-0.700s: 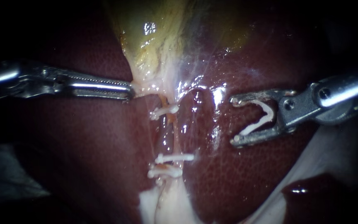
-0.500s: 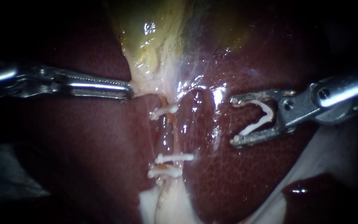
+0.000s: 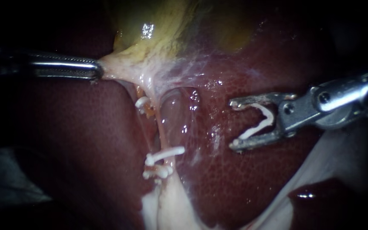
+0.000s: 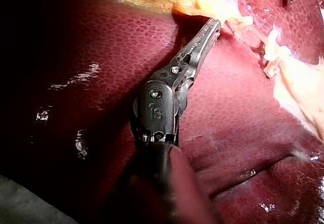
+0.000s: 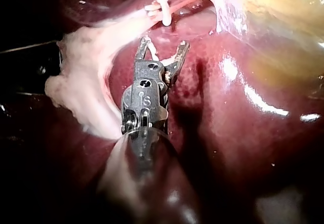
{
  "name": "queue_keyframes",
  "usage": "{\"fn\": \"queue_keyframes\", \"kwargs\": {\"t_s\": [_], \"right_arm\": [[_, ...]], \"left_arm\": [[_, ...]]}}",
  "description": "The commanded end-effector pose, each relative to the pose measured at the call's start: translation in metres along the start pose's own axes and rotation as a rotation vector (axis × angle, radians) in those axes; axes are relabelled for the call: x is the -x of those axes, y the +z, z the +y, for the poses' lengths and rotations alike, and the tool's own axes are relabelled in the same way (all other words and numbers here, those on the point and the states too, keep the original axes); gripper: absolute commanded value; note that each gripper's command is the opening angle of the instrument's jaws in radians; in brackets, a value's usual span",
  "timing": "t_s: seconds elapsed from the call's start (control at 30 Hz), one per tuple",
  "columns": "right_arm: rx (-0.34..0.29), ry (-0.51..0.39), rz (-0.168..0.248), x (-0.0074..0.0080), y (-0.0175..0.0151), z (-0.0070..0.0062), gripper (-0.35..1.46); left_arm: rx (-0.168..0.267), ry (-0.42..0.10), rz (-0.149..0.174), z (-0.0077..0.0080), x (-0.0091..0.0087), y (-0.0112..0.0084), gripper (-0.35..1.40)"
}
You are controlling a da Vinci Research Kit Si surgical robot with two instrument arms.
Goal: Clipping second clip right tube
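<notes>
Loaded clip [image 3: 258, 123]: white, open V, seated between the jaws of the right instrument [image 3: 234, 125]. Both jaws touch its legs, so they grip it while spread wide. It sits over the liver [image 3: 235, 183], between the tube area and the liver's lower-right edge, apart from any tube. A thin pale tube [image 3: 163, 132] runs down from the gallbladder [image 3: 150, 25] neck; can't tell if it's the right tube. There are 3 closed clips along that strip: 1 upper clip [image 3: 141, 102] beside an orange bit, and 2 lower clips [image 3: 166, 153] close together across the tube. Left instrument [image 3: 95, 70]: jaws clamped on pale tissue [image 3: 124, 70] at the gallbladder neck, with the tissue stretched taut toward it. Left wrist view shows the same, tip pinched on yellowish-pale tissue. Right wrist view: jaws spread, strand ahead of them, no contact.
</notes>
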Motion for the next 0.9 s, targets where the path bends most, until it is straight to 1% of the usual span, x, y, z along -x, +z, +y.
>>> {"fn": "queue_keyframes", "kwargs": {"t_s": [0.03, 0.2, 0.27, 0.37, 0.53, 0.63, 0.73, 0.9], "right_arm": [[-0.024, 0.021, 0.009, 0.0002, 0.0009, 0.0000, 0.49], [-0.089, 0.123, 0.043, 0.0018, 0.0056, 0.0003, 0.47], [-0.097, 0.157, 0.055, 0.0024, 0.0072, 0.0006, 0.47], [-0.119, 0.216, 0.076, 0.0032, 0.0095, 0.0014, 0.47], [-0.157, 0.288, 0.106, 0.0043, 0.0128, 0.0027, 0.47], [-0.177, 0.310, 0.120, 0.0047, 0.0144, 0.0030, 0.47], [-0.196, 0.335, 0.136, 0.0050, 0.0156, 0.0030, 0.47], [-0.223, 0.355, 0.173, 0.0048, 0.0171, 0.0031, 0.46]], "left_arm": [[-0.002, 0.001, 0.000, 0.0000, 0.0001, 0.0002, -0.35], [-0.002, -0.001, 0.000, 0.0006, -0.0002, 0.0002, -0.35], [0.000, -0.001, 0.000, 0.0008, -0.0003, 0.0002, -0.35], [0.002, -0.001, 0.000, 0.0011, -0.0004, 0.0003, -0.35], [0.001, -0.001, 0.000, 0.0012, -0.0003, 0.0003, -0.35], [0.000, -0.001, 0.000, 0.0012, -0.0003, 0.0004, -0.35], [0.000, -0.001, 0.000, 0.0012, -0.0003, 0.0005, -0.35], [-0.001, -0.001, 0.000, 0.0013, -0.0003, 0.0005, -0.35]]}}
